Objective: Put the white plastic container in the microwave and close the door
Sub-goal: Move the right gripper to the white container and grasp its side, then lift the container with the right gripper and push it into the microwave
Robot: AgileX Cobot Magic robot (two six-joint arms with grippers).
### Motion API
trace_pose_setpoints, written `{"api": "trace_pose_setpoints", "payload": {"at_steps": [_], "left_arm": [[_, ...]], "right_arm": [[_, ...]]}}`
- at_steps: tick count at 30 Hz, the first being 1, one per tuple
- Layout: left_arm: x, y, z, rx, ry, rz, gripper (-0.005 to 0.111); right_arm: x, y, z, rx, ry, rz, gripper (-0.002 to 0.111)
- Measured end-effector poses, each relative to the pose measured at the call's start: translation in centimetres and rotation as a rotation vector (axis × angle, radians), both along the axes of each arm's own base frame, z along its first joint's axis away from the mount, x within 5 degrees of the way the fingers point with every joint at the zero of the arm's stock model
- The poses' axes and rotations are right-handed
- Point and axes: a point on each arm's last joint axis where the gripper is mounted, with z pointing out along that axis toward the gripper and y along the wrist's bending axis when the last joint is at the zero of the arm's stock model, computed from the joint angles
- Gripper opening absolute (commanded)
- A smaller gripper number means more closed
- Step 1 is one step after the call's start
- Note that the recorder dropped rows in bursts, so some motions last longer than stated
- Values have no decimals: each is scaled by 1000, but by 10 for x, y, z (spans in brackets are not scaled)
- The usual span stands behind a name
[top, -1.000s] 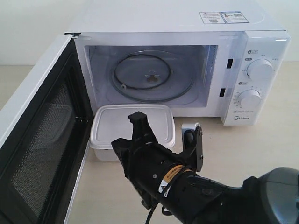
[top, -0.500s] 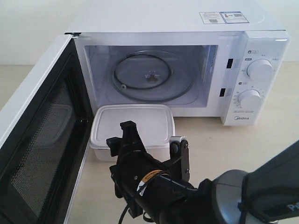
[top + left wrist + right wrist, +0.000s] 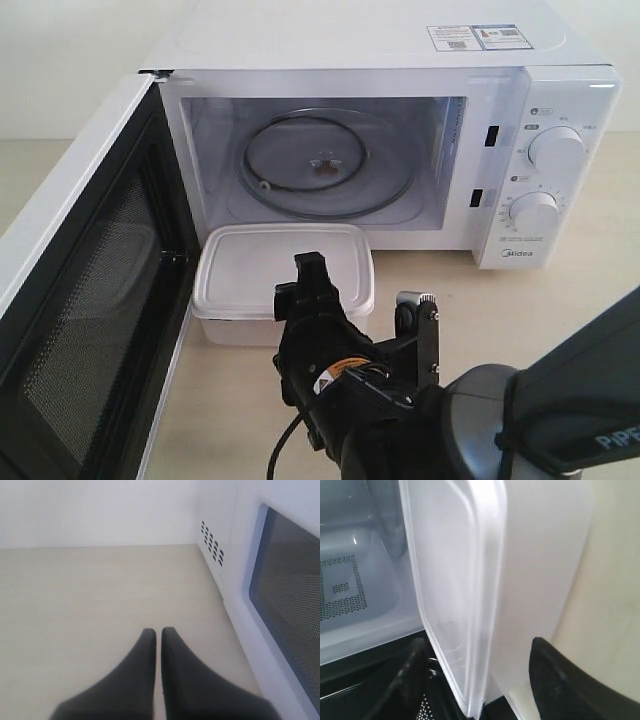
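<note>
1. Step in hand: taking hold of the white plastic container [image 3: 285,262]. My right gripper [image 3: 361,281] is spread wide and straddles the container's near long side, not yet pinching it.
2. The container rests on the table [image 3: 590,290] just in front of the microwave [image 3: 400,40], beside the door [image 3: 90,300], which is swung fully open to the left.
3. My left gripper [image 3: 158,635], fingers pressed together and empty, hangs over bare table by the door's outer face.
4. Next, I judge: clamp the rim, lift, then carry it far into the cavity.
5. Since half a second ago, my right gripper has shifted right and farther; container and door are unmoved.
</note>
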Motion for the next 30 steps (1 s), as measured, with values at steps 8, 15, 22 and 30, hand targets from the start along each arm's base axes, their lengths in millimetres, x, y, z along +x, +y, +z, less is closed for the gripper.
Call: {"api": "trace_pose_setpoints", "payload": {"at_steps": [8,15,22,30], "left_arm": [[0,0,0,0,0,0,4],[0,0,0,0,0,0,4],[0,0,0,0,0,0,4],[0,0,0,0,0,0,4]], "right_arm": [[7,3,4,11,-9,5,58],[11,14,4,31,-5,16,58],[12,16,-5,13,7,16,53],[11,15,-7,-9,24,14,2]]}}
